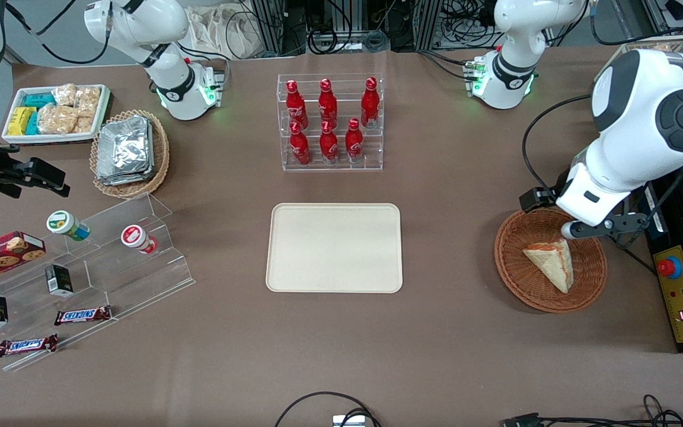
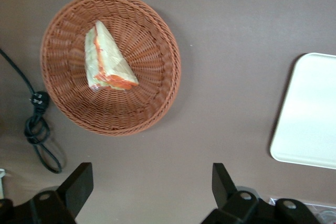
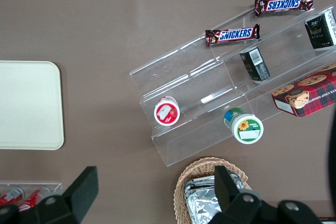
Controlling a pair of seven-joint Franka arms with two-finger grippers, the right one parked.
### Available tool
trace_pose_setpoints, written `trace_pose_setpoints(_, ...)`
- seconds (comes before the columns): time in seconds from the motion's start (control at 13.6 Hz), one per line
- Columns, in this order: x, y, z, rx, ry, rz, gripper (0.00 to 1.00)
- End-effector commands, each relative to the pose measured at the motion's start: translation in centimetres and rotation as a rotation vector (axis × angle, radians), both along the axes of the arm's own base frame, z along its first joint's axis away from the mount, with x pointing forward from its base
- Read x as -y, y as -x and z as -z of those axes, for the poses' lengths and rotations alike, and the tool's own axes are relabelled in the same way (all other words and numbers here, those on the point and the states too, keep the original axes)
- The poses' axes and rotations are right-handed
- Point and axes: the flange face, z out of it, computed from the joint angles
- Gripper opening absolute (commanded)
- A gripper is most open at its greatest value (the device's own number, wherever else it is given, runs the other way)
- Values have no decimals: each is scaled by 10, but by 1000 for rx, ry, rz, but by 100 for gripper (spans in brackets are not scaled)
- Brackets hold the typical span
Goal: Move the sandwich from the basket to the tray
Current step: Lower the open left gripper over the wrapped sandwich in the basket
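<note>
The sandwich (image 1: 552, 265), a tan wedge with a red-orange filling stripe, lies in the round orange-brown wicker basket (image 1: 513, 279) toward the working arm's end of the table. My left gripper (image 1: 584, 228) hovers above the basket's rim that is farther from the front camera. In the left wrist view the gripper (image 2: 150, 184) is open and empty, with bare table between its fingers; the sandwich (image 2: 107, 59) and the basket (image 2: 157, 108) lie apart from it. The cream tray (image 1: 334, 248) sits mid-table with nothing on it; its corner also shows in the left wrist view (image 2: 310, 114).
A clear rack of red bottles (image 1: 331, 121) stands farther from the camera than the tray. A control box (image 1: 682, 290) sits at the table edge beside the basket. A black cable (image 2: 37, 129) lies by the basket. A foil-pack basket (image 1: 130, 151) and an acrylic stand (image 1: 80, 261) lie toward the parked arm's end.
</note>
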Motion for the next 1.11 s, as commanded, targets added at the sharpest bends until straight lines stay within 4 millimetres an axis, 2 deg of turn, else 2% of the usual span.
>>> trace_pose_setpoints(0.0, -2, -5, -4, -11, -27, -13, 100)
trace_pose_setpoints(0.22, -7, -22, -10, -18, -6, -21, 100)
trace_pose_setpoints(0.44, -15, -28, 1, -24, -46, -42, 100)
trace_pose_setpoints(0.66, -36, -35, 28, -14, -84, -219, 100)
trace_pose_setpoints(1.03, -77, -35, 96, 20, -74, -526, 100)
